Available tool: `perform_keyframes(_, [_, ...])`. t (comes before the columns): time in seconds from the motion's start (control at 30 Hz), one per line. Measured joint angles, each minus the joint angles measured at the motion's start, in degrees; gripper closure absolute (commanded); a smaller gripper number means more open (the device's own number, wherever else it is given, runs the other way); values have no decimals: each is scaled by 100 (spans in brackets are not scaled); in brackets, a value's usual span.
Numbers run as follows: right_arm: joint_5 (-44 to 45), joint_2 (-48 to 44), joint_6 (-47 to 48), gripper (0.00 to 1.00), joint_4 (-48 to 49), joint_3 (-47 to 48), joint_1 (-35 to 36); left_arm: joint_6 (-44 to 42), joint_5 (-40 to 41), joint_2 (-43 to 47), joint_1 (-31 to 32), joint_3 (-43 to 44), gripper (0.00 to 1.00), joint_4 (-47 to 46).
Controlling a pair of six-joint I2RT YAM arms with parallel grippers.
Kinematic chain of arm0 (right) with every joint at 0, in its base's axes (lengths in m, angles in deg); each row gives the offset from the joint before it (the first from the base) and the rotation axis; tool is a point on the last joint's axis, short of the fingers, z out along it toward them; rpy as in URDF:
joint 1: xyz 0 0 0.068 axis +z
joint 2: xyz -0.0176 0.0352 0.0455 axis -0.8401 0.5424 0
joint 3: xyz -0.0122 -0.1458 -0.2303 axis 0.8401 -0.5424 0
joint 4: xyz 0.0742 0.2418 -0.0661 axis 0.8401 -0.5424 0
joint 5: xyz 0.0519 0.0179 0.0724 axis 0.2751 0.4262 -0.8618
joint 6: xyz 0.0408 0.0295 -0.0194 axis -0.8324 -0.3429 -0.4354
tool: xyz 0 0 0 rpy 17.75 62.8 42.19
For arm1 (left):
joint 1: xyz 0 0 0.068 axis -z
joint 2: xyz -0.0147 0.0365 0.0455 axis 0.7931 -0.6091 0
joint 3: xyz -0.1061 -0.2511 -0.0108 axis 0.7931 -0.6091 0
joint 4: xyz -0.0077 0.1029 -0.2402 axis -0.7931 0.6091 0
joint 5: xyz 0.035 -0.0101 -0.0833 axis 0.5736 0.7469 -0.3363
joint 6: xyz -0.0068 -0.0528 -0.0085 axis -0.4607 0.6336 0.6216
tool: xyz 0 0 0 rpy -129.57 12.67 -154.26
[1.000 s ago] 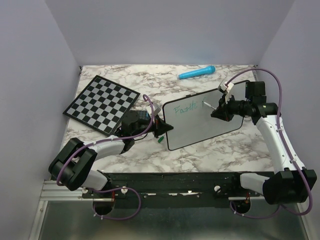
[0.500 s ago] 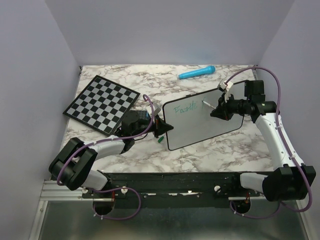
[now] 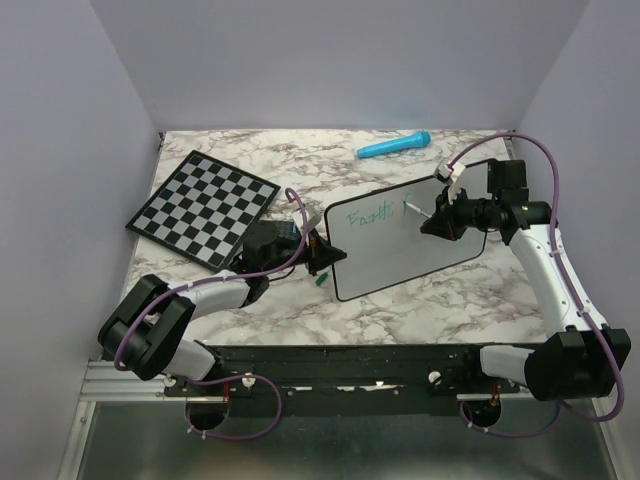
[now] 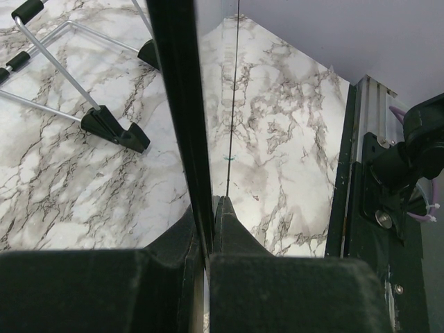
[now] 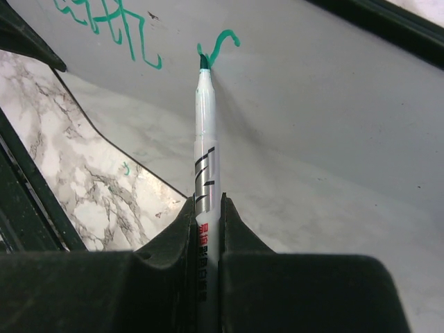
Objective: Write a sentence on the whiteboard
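touching marker (image 5: 206, 159) tip to whiteboard (image 5: 333, 118)

Your left claw (image 3: 322, 258) is clamped on the whiteboard's (image 3: 400, 262) left edge, so claw and arm block that side. Your right claw (image 3: 443, 222), gripping the marker (image 3: 421, 213), hangs over the whiteboard's upper right part, and its arm crosses the right edge. The whiteboard's near half shows bare surface. Beyond the whiteboard, open bench (image 3: 300, 160) runs to the blue cylinder (image 3: 394, 146) near the back wall. Left of the whiteboard lies the chessboard (image 3: 203, 207). A small green cap (image 3: 320, 281) sits just off the whiteboard's near left corner. Wire stand legs (image 4: 104, 121) rest behind the whiteboard.
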Motion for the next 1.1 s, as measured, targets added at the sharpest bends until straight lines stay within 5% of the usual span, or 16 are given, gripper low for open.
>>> perform_keyframes(1.1, [61, -136, 166, 99, 31, -63, -343, -2, -28, 0, -37, 22, 100, 46])
